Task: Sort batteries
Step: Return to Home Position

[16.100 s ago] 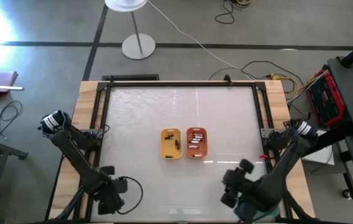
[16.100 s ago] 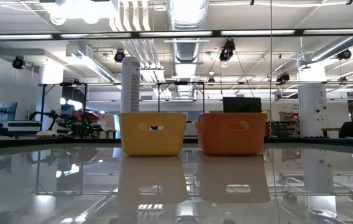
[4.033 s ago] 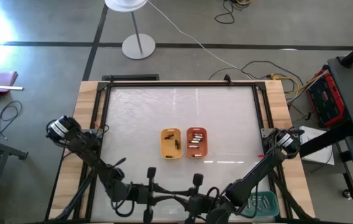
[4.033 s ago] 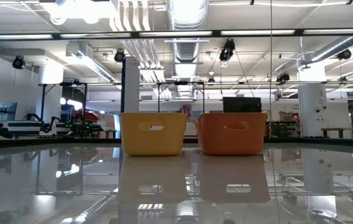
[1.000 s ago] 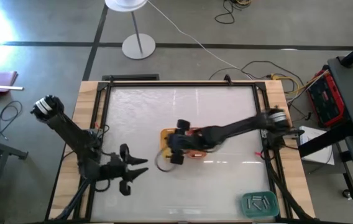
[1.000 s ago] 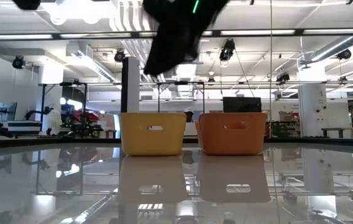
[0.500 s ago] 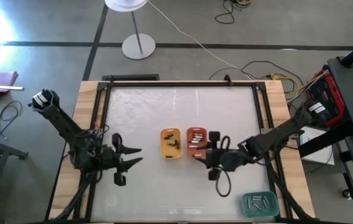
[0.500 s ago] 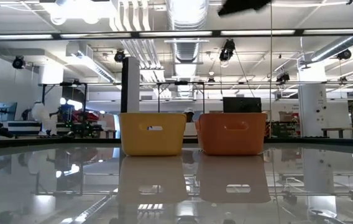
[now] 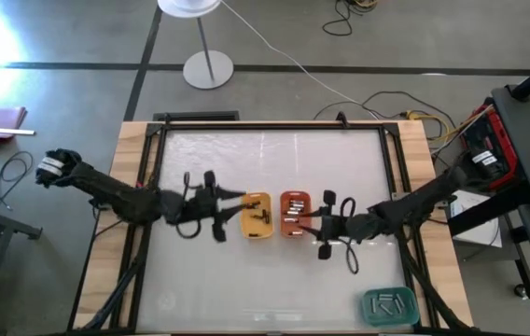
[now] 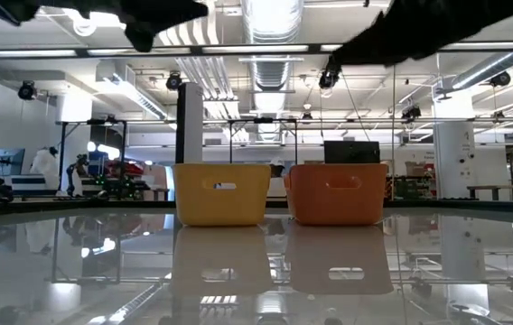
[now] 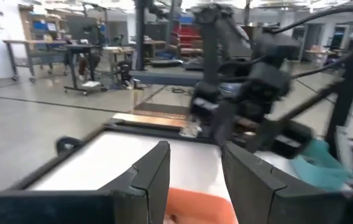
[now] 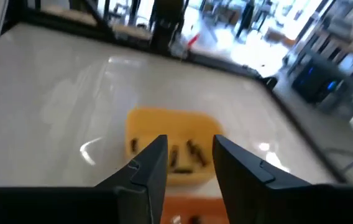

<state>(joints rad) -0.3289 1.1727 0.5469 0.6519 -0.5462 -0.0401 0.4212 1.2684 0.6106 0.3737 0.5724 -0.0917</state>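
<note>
Sort, judged near complete: dark batteries (image 9: 261, 216) in yellow tray (image 9: 246, 227), silvery batteries (image 9: 293, 215) in orange tray (image 9: 307, 224), mid-table; more in teal tray (image 9: 369, 306), near right corner; none seen loose — left gripper (image 11: 195, 149) and right gripper (image 12: 189, 149) flank the pair, spread open, empty — only withdrawal apparently left.

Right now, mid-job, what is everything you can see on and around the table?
table: one, pale top, wooden frame.
yellow tray: one, mid-table.
orange tray: one, beside the yellow tray.
teal tray: one, table's near right corner.
dark batteries: several, in the yellow tray.
silvery batteries: several, in the orange tray.
grey batteries: several, in the teal tray.
lamp stand: one, white, on the floor beyond the table.
left gripper: open, at the yellow tray's outer side.
right gripper: open, at the orange tray's outer side.
</note>
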